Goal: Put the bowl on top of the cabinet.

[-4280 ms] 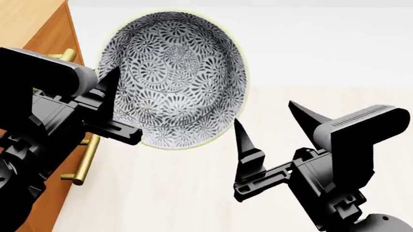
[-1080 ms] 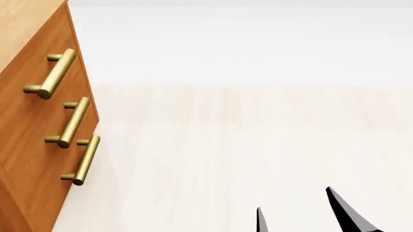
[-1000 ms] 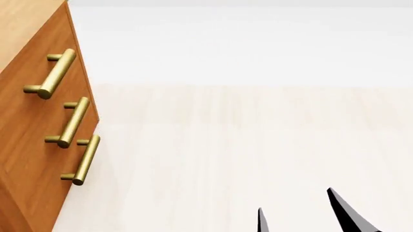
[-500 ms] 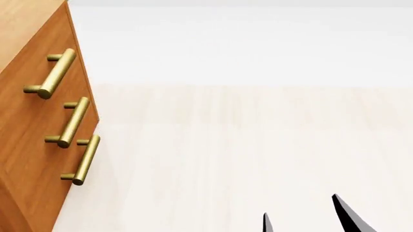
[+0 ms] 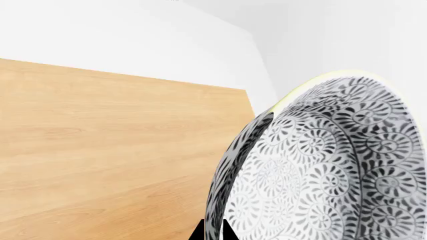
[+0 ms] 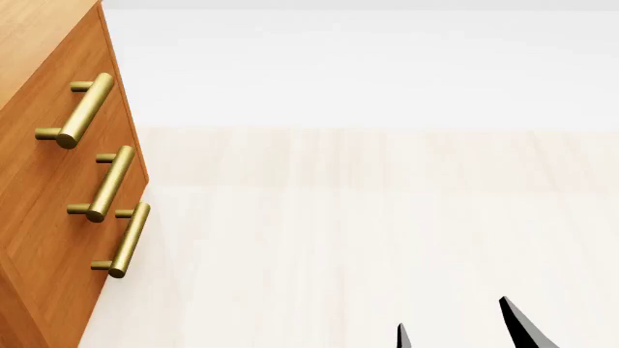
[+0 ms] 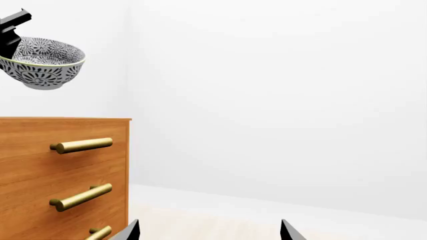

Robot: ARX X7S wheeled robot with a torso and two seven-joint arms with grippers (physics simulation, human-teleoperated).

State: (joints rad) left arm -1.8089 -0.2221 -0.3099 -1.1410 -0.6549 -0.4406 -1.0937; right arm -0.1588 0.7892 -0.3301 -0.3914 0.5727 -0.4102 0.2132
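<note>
The bowl (image 7: 43, 62) hangs in the air above the cabinet (image 7: 63, 175), clear of its light wood top (image 5: 113, 150), clenched at the rim by the left claw (image 5: 212, 231). The right claw (image 7: 208, 231) is low and well away from the drawer handles (image 6: 87, 109), fingertips (image 6: 517, 326) spread wide, grasping nothing.

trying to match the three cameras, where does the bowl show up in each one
Left wrist view: the bowl fills the right side, close up, rim pinched by the left gripper.
Head view: not in it.
Right wrist view: small, upper left, held above the cabinet.
Shared landmark: the cabinet.
</note>
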